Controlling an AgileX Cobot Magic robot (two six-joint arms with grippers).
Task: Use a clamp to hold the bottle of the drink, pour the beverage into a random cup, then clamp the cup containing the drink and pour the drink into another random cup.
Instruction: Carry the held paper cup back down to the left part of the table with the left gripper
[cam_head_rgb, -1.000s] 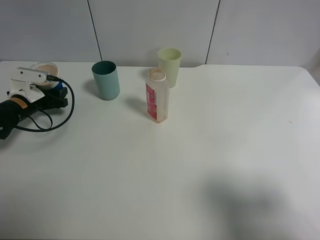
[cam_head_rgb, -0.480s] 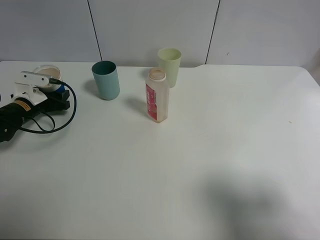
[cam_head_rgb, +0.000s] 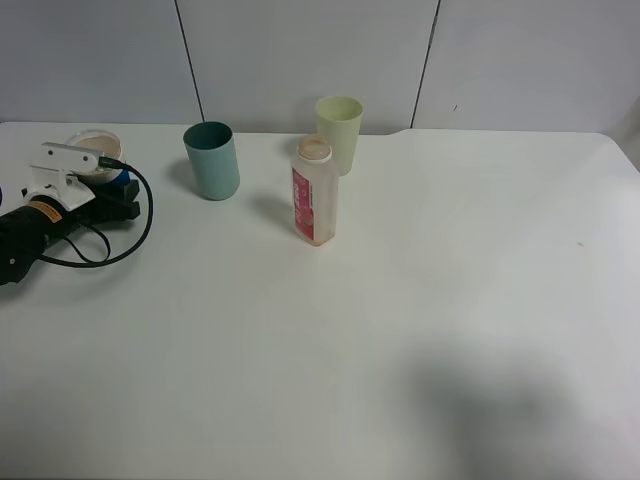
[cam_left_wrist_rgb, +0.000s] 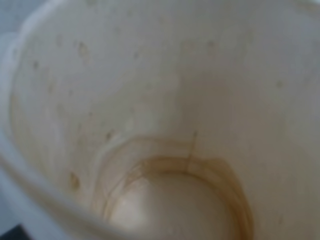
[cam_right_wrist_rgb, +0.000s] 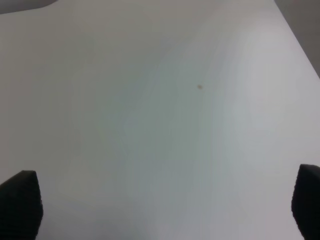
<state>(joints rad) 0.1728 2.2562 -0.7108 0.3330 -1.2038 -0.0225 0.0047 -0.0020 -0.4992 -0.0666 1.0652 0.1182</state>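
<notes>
Exterior high view: black left gripper (cam_head_rgb: 118, 196) clamped on blue-sleeved white plastic cup (cam_head_rgb: 95, 150), apparently for pouring; right gripper (cam_right_wrist_rgb: 165, 210) spread apart.

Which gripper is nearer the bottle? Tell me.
Left. The left gripper sits at the table's left edge, beyond the teal cup from the bottle; the right gripper is outside the overhead view.

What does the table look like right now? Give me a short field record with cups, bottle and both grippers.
bottle: upright, mid-table, in front of the pale green cup
teal cup: upright, left of the bottle
blue-sleeved cup: far left, brown residue ring inside
left gripper: shut on the blue-sleeved cup
right gripper: open over bare table, fingers wide apart
</notes>
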